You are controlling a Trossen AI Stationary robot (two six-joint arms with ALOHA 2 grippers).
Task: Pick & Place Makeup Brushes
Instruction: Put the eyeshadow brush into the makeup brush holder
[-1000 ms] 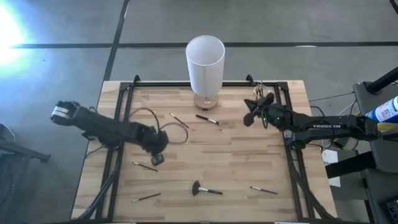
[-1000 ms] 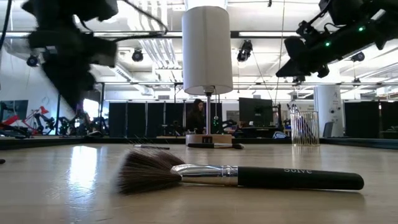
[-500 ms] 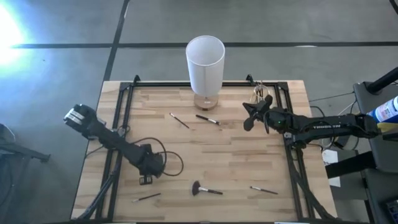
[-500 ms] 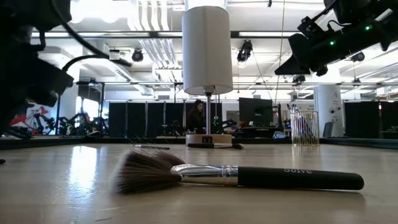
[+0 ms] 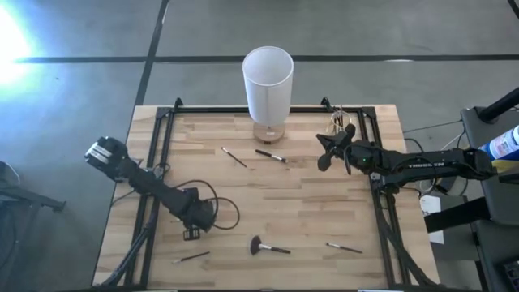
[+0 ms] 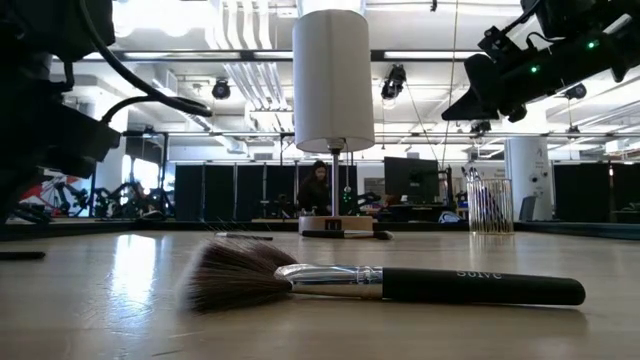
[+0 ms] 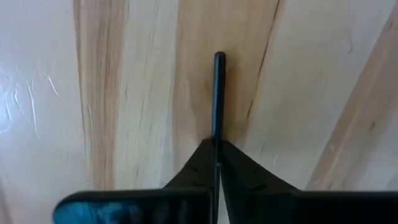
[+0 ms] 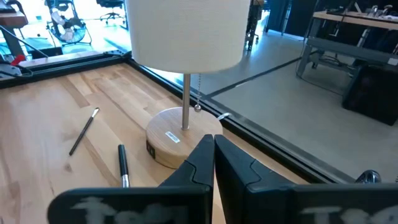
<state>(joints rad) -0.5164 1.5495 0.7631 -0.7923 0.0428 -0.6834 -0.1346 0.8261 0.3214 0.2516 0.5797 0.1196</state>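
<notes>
The left gripper [image 5: 192,233], now down at the table's 7 o'clock area, has closed its fingers on a thin makeup brush [image 7: 217,106]; lift can follow. The right gripper [image 5: 326,151] waits shut, empty, at 2 o'clock

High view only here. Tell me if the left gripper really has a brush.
Observer: Yes. In its wrist view the left gripper is shut on a thin dark brush, whose handle sticks out ahead of the fingertips over the wooden table.
Operator: Now report the right gripper.
Observer: The right gripper is shut with nothing between its fingers, and it points at the lamp base.
Operator: Check that glinting thing beside it.
Observer: The low view shows a clear holder with several brushes standing upright in it.
</notes>
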